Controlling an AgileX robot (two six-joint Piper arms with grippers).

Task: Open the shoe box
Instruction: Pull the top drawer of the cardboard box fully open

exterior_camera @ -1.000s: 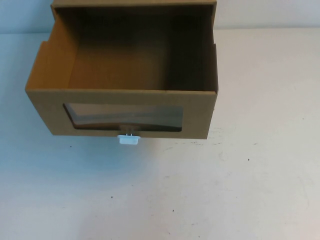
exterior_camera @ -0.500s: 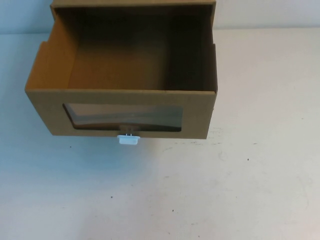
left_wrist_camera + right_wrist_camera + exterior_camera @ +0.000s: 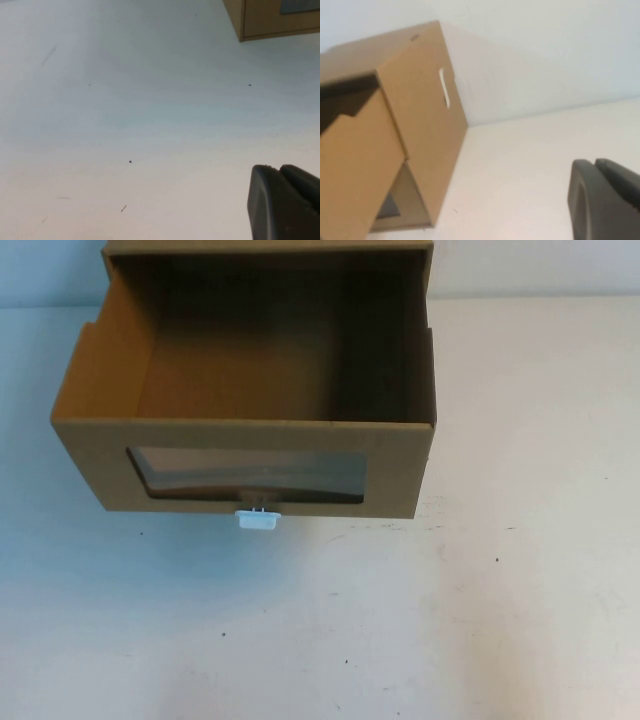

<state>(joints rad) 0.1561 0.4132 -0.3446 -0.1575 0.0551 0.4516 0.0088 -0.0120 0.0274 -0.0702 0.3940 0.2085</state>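
One brown cardboard shoe box [image 3: 250,455] stands on one white table [image 3: 480,620]. It has one drawer, slid out of the box's one sleeve. The box front has one clear rectangular window [image 3: 245,475] and one small white plastic pull tab [image 3: 258,520]. Its side has one narrow slot [image 3: 444,87]. There are two dark grippers: the left gripper [image 3: 281,200] off the box's left front corner and the right gripper [image 3: 597,195] off the box's right side.

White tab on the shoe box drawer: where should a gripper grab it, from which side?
Probably pinch the white tab from the near side of the table: it juts out flat below the front window. The left gripper and right gripper hang over the table, away from it.
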